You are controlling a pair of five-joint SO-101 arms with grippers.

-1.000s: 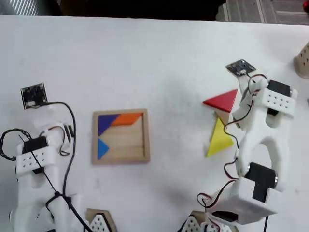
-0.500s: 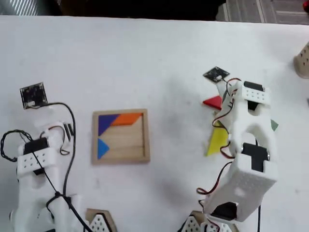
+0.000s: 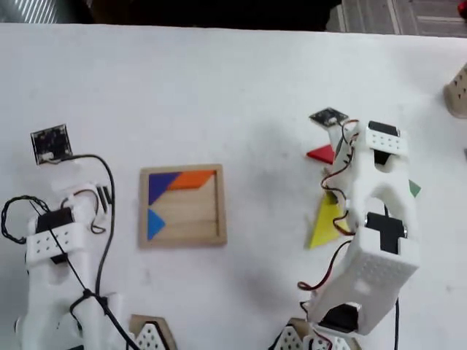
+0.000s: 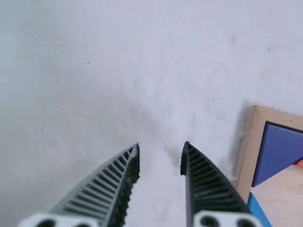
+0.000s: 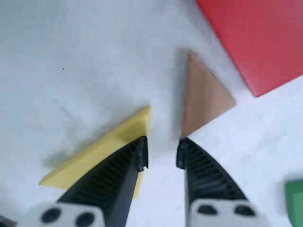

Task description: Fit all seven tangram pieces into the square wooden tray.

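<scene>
Right jaws are narrowly parted with nothing between them, low over the worktop (image 5: 57, 56). One tip overlaps the edge of the yellow triangle (image 5: 90, 161), the other is just beside a corner of the brown triangle (image 5: 203, 97). Left jaws are parted a bit wider, holding nothing, over bare worktop just beside the tray (image 4: 247, 142) outer wall.

In the high view the tray sits between the two arms, nearer the left arm (image 3: 51, 248), square to the worktop edges. It holds three pieces.
- Dark blue triangle (image 3: 159, 184): in the far left corner, narrowing toward the near side.
- Orange piece (image 3: 195, 179): touching the dark blue one, long axis along the far wall.
- Light blue triangle (image 3: 153, 223): against the left wall, point aimed at the tray's middle.

Bare wood shows over the rest of the tray floor.

Loose pieces lie well apart from the tray, on the right by the right arm (image 3: 376, 240).
- Yellow triangle: long axis runs near-to-far, slightly tilted, slim tip pointing far. The arm covers its right side.
- Red triangle (image 3: 321, 154): just beyond the yellow one, one corner pointing left toward the tray, the rest under the arm.
- Brown triangle: between red and yellow, apart from both by thin strips of worktop.
- Green piece (image 3: 414, 189): peeks out on the arm's right, shape not readable.
</scene>
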